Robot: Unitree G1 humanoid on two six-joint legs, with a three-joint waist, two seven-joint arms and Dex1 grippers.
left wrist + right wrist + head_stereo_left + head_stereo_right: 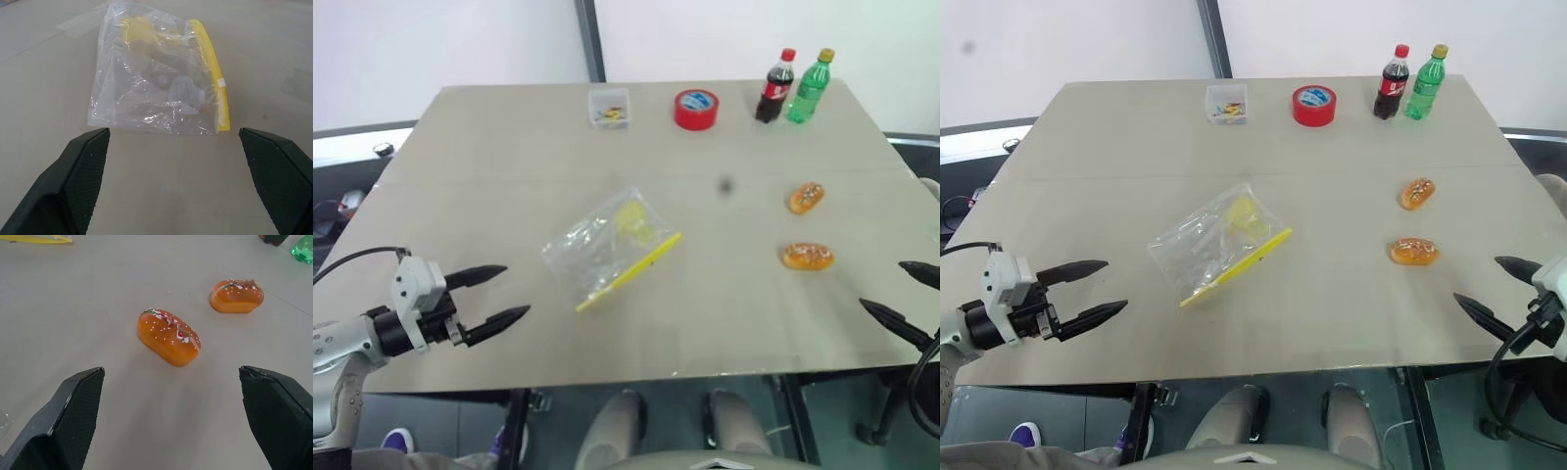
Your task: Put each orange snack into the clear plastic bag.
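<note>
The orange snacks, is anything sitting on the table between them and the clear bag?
Nothing visible does. Bare table lies between the two orange snacks and the clear plastic bag.

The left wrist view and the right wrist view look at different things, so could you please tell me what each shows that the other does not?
The left wrist view has the whole clear bag lying flat, framed by the open left gripper. The right wrist view has the two orange snacks lying apart between the open right gripper, plus the bases of the cola bottle and green bottle. Both share the table, and the bag's yellow strip at the right wrist view's edge.
</note>
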